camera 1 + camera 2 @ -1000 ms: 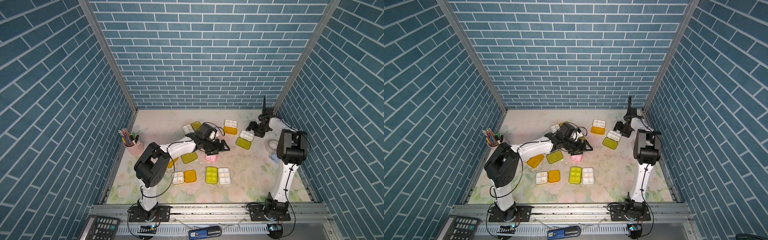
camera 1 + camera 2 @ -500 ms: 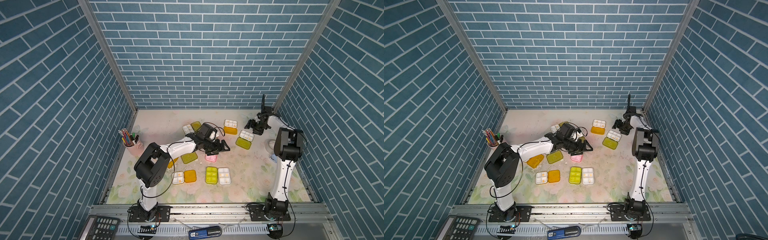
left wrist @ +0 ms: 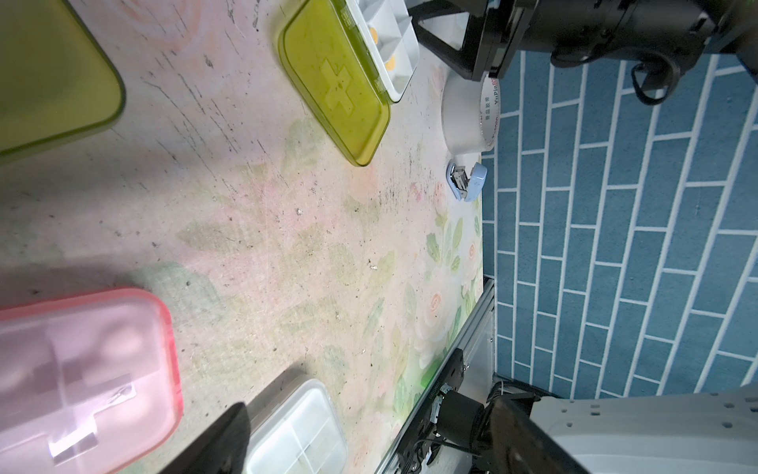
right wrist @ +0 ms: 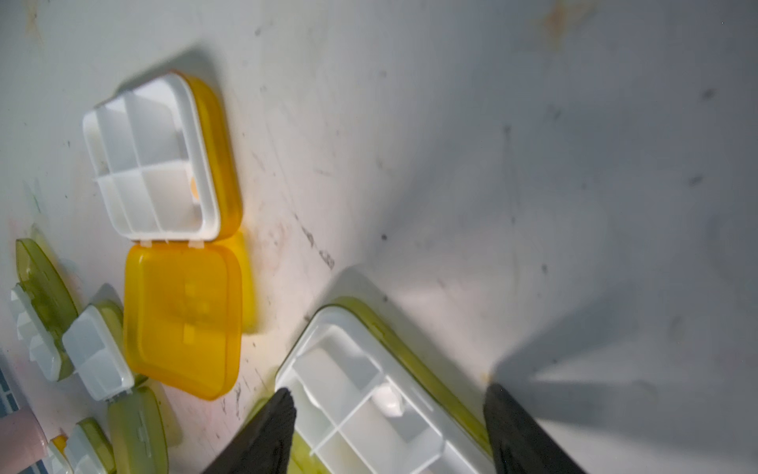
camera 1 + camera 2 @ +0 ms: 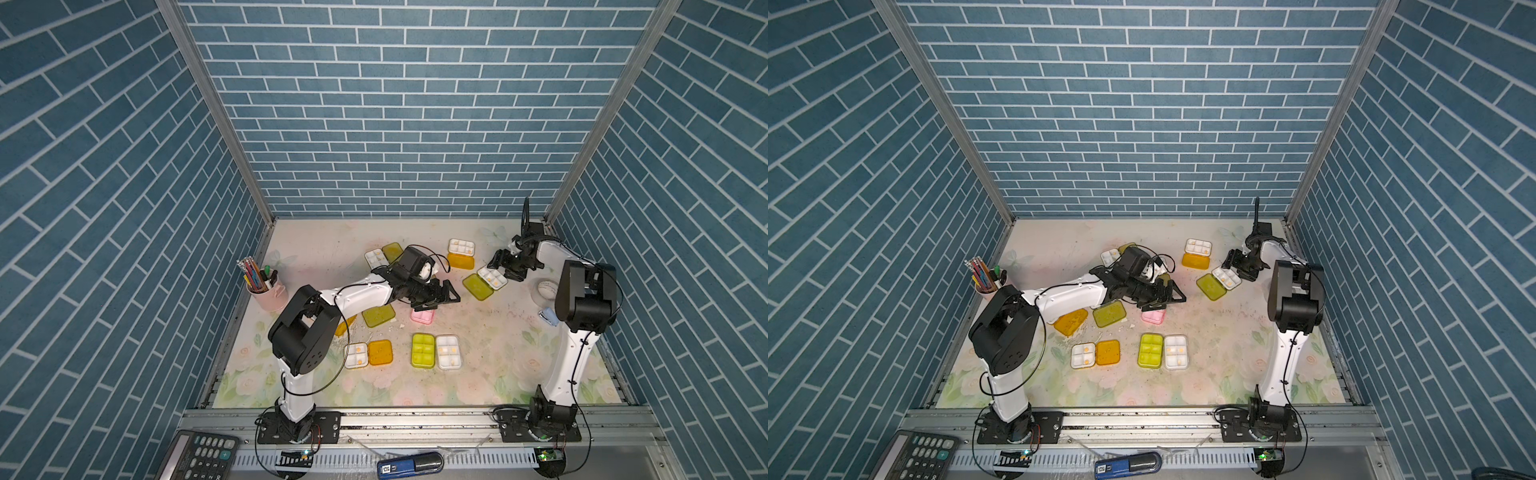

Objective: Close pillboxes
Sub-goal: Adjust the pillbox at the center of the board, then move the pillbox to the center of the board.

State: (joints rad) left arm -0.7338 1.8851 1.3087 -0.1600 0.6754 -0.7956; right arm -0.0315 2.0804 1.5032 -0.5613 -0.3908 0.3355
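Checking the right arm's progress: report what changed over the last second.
The right gripper dipped slightly toward the open yellow-green pillbox, its open jaws now straddling the white tray; nothing grasped or released. The left gripper and the other pillboxes stayed put.

Blue brick-patterned walls [image 5: 415, 104] with white mortar lines enclose a pale tabletop [image 5: 478, 374] printed with faded pink roses and green leaves. The small plastic pillboxes [image 5: 460, 248] have white trays. Among them I see a translucent yellow-green lid [image 5: 478, 286], an orange lid [image 5: 380, 352] and a pink lid [image 5: 423, 316]. The robot arms [image 5: 357, 297] are white with black joints.
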